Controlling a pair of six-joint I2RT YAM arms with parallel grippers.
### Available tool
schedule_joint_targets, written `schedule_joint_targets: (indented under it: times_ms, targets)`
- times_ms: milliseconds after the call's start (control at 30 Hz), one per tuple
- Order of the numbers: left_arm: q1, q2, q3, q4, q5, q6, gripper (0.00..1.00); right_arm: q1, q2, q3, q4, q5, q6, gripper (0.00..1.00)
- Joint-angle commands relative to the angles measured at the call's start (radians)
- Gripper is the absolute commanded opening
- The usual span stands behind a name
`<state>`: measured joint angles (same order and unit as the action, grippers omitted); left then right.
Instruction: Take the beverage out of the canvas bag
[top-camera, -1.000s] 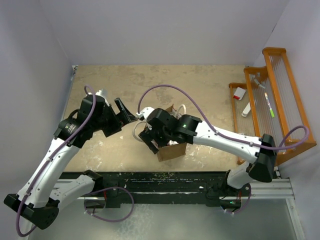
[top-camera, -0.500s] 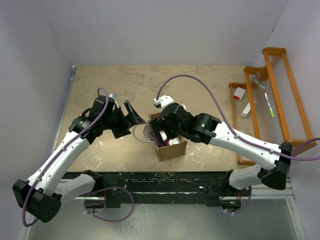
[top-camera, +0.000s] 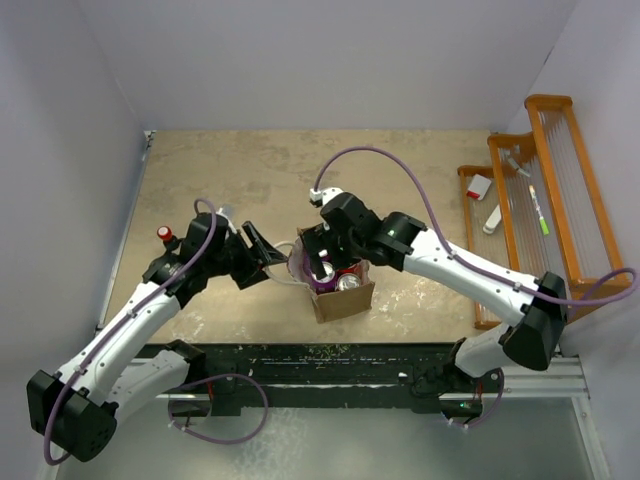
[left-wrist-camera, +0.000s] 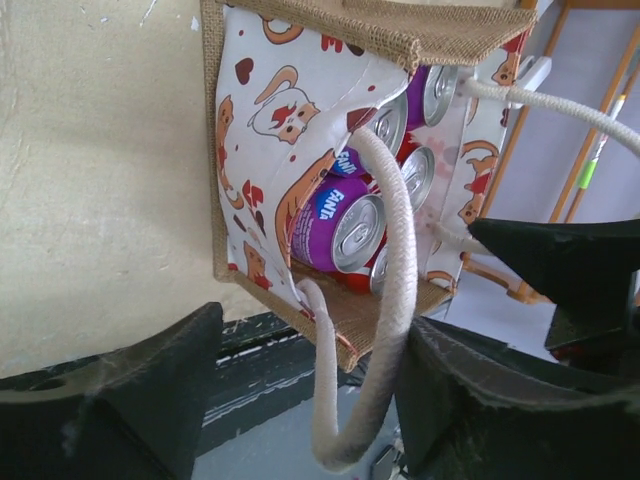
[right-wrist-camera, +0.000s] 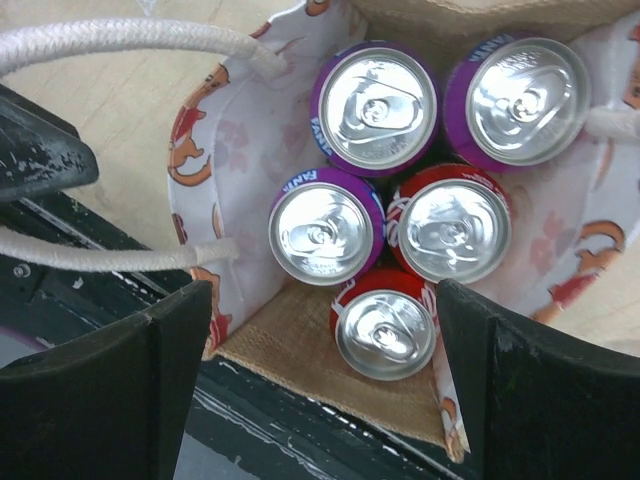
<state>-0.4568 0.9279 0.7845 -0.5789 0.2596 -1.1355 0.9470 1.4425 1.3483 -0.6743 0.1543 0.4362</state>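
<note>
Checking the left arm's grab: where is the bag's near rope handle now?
Left wrist view, centre: the rope handle loops down from the canvas bag's mouth, between the left gripper's open fingers, crossing in front of a purple Fanta can.

Left arm reaches forward and to the right from its base, forearm raised. Left gripper points right, jaws apart, with its fingers well separated in the wrist view. Right arm stretches leftward, wrist bent down. Right gripper points downward, jaws spread wide. The two grippers are near each other.
</note>
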Motion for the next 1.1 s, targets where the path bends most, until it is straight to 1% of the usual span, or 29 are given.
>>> schedule_joint_targets:
  times_ms: [0, 100, 200, 300, 400, 567, 700, 800, 967, 1067]
  targets:
    - [0.000, -0.016, -0.019, 0.077, 0.022, -0.030, 0.66, -0.007, 0.043, 0.080, 0.007, -0.046, 0.005, 0.93]
    - [0.000, -0.038, -0.032, 0.076, 0.014, -0.031, 0.54, -0.011, 0.094, 0.100, -0.032, -0.033, 0.001, 0.90]
    - [-0.001, -0.052, -0.057, 0.096, 0.018, -0.054, 0.37, -0.016, 0.152, 0.127, -0.080, 0.004, 0.002, 0.86]
    - [0.000, -0.068, -0.084, 0.119, 0.026, -0.081, 0.23, -0.023, 0.191, 0.168, -0.098, 0.028, 0.003, 0.86]
    - [-0.001, -0.088, -0.103, 0.126, 0.023, -0.099, 0.14, -0.026, 0.217, 0.200, -0.106, 0.063, 0.023, 0.86]
    - [-0.001, -0.104, -0.111, 0.117, 0.023, -0.103, 0.01, -0.036, 0.281, 0.259, -0.134, 0.166, 0.124, 0.88]
    - [-0.001, -0.107, -0.114, 0.122, 0.021, -0.106, 0.00, -0.050, 0.353, 0.336, -0.223, 0.218, 0.240, 0.84]
    - [-0.001, -0.106, -0.112, 0.133, 0.021, -0.106, 0.00, -0.056, 0.373, 0.367, -0.250, 0.236, 0.290, 0.80]
    - [-0.002, -0.094, -0.110, 0.145, 0.026, -0.103, 0.00, -0.056, 0.388, 0.381, -0.218, 0.193, 0.300, 0.77]
    - [-0.002, -0.089, -0.111, 0.149, 0.029, -0.101, 0.00, -0.056, 0.421, 0.404, -0.236, 0.166, 0.303, 0.76]
